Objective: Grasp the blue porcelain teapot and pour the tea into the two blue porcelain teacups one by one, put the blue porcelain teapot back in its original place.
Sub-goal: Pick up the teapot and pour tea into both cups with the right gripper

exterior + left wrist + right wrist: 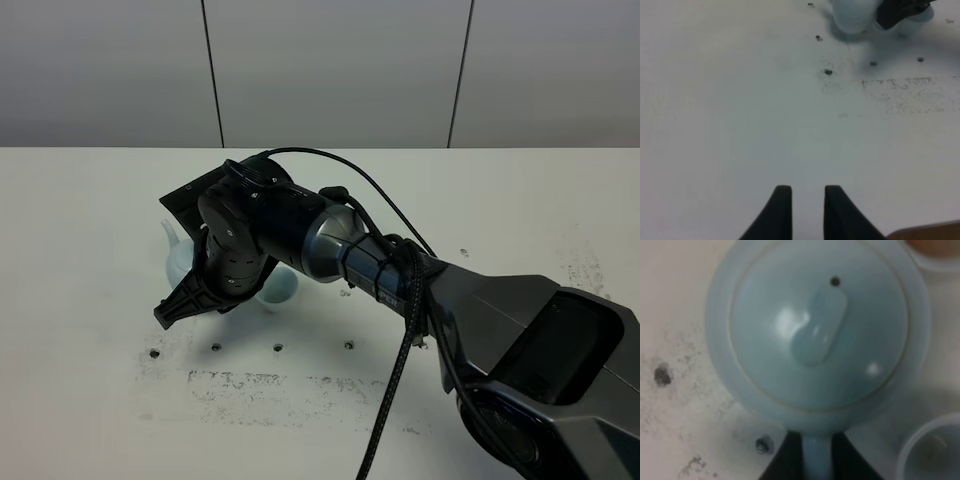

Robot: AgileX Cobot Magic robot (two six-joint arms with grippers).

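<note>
The right gripper [817, 452] reaches across to left of centre in the high view. Its jaws pinch the loop handle [817, 467] of the blue porcelain teapot [815, 335], which seems to be held off the table [740, 125] (from above the arm [330, 245] hides most of it). Holding the handle probably lets the spout [170, 233] tip toward the teacup [934, 452] just beside it. The left gripper [807, 200] hangs well apart, jaws slightly spread and holding nothing.

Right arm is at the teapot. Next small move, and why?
Probably carry the teapot a little toward the empty cup, to pour into it. The right gripper's fingers look closed on both sides of its handle, the pot appears to be held off the table, and a cup stands close beside it.
</note>
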